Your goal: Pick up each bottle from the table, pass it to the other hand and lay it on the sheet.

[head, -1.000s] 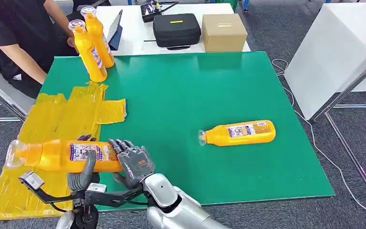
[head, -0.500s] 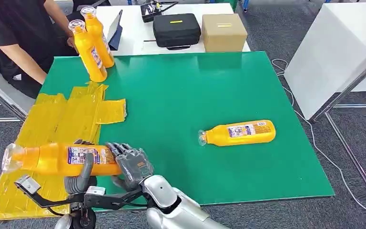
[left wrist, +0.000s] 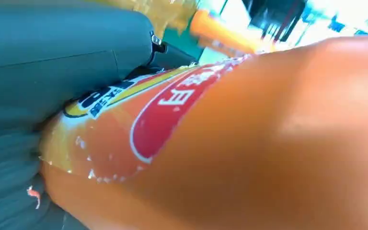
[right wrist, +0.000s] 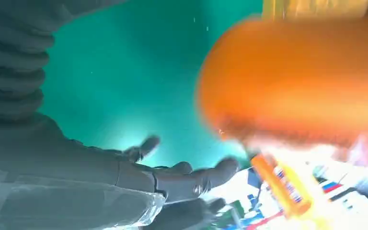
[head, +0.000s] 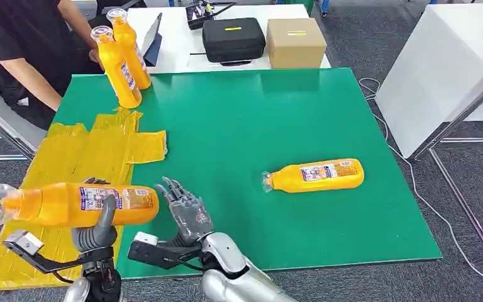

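No wording can be read. The bottle (left wrist: 249,143) gripped in the left robot hand (head: 94,236) carries a label with white characters on red, too blurred to make out.

The right hand (right wrist: 139,172) reaches over the green tabletop (right wrist: 139,72) with its dark fingers (right wrist: 211,175) spread and nothing in them. Just beyond the fingertips, apart from them, hangs the blurred orange body of a bottle (right wrist: 297,81). Farther past the fingers stands another orange bottle (right wrist: 280,184), small and blurred.
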You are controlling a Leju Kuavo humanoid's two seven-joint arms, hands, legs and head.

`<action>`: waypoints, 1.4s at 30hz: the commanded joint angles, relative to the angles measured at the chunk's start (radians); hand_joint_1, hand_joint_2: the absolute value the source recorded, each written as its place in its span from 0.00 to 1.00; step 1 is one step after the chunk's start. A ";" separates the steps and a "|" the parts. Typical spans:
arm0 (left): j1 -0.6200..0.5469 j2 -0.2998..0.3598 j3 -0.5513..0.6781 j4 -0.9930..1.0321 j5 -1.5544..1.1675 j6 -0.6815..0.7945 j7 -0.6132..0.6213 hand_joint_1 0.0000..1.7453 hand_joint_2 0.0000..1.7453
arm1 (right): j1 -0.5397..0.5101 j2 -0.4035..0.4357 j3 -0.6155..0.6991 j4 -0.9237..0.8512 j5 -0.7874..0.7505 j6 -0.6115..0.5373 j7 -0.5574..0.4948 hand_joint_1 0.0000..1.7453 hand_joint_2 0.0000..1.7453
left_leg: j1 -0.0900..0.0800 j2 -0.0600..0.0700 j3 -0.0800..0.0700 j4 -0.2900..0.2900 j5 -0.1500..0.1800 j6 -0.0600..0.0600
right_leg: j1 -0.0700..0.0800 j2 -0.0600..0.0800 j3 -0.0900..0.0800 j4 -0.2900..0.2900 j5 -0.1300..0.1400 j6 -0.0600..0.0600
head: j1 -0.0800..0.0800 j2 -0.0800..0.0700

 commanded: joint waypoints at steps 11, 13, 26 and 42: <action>-0.047 0.034 0.115 0.067 -1.002 0.682 -0.136 1.00 1.00 | 0.209 -0.111 -0.205 -0.376 -0.022 -0.033 -0.079 0.00 0.00 | 0.000 -0.001 0.003 -0.001 -0.001 -0.002 | 0.000 -0.001 0.003 -0.002 -0.001 0.000 | 0.000 0.000; -0.058 -0.025 0.238 0.103 -1.245 0.682 -0.205 1.00 1.00 | 0.262 -0.146 -0.223 -0.460 -0.075 -0.086 -0.144 0.00 0.00 | 0.000 -0.001 0.003 -0.001 0.000 -0.002 | 0.000 -0.002 0.004 -0.002 -0.001 0.000 | 0.000 0.000; -0.114 -0.015 0.324 0.367 -1.710 0.682 -0.224 1.00 1.00 | 0.353 -0.242 -0.191 -0.601 -0.115 -0.159 -0.222 0.00 0.00 | -0.001 -0.002 0.004 -0.002 -0.001 -0.002 | -0.001 -0.002 0.005 -0.003 -0.001 0.000 | 0.000 0.000; -0.248 0.205 -0.106 0.778 -1.931 0.682 0.305 0.90 1.00 | 0.330 -0.256 -0.156 -0.604 -0.164 -0.116 -0.249 0.00 0.00 | 0.000 -0.005 0.004 -0.002 0.000 -0.002 | 0.000 -0.005 0.006 -0.003 -0.002 0.000 | 0.000 0.000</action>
